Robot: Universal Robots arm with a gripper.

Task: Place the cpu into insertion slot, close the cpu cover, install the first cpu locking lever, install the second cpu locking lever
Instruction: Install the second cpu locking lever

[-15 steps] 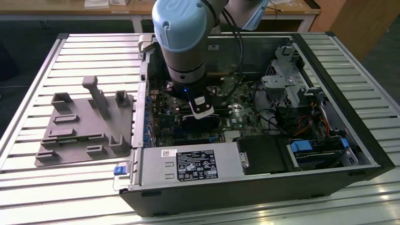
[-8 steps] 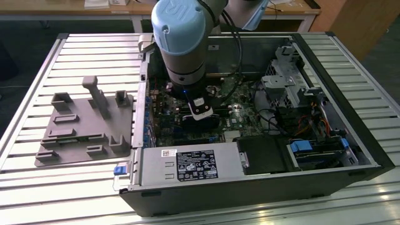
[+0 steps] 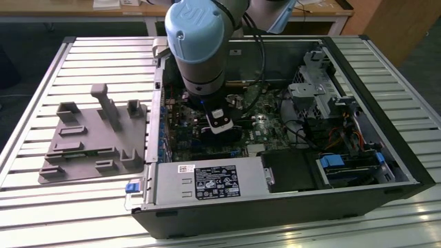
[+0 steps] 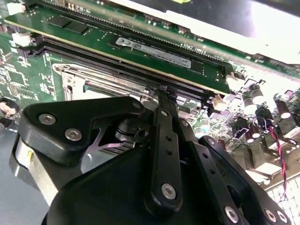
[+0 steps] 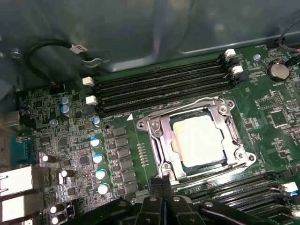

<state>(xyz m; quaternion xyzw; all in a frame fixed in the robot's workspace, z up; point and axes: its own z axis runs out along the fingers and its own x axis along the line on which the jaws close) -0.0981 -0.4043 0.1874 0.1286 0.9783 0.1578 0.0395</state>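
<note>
The cpu (image 5: pixel 199 140), a pale silver square, lies in the insertion slot (image 5: pixel 236 140) on the green board. The silvery cpu cover (image 5: pixel 159 133) is folded down around it, with the chip showing through its window. Thin wire levers run along two sides of the socket (image 5: pixel 187 104). My gripper (image 5: pixel 162 180) is shut, fingertips together, at the socket's corner nearest it. I cannot tell whether it touches a lever end. In the second wrist view the gripper (image 4: pixel 161 91) tip sits by the socket's metal rim (image 4: pixel 77 77). In the exterior view the gripper (image 3: pixel 219 135) reaches down into the open case.
Black memory slots (image 5: pixel 159 86) flank the socket, and a memory module (image 4: pixel 140 47) stands close by. Capacitors (image 5: pixel 96 143) line one side. A power supply (image 3: pixel 206 181), drive cage (image 3: pixel 317 88) and cables crowd the case. A grey fixture plate (image 3: pixel 96 139) lies on the exterior view's left.
</note>
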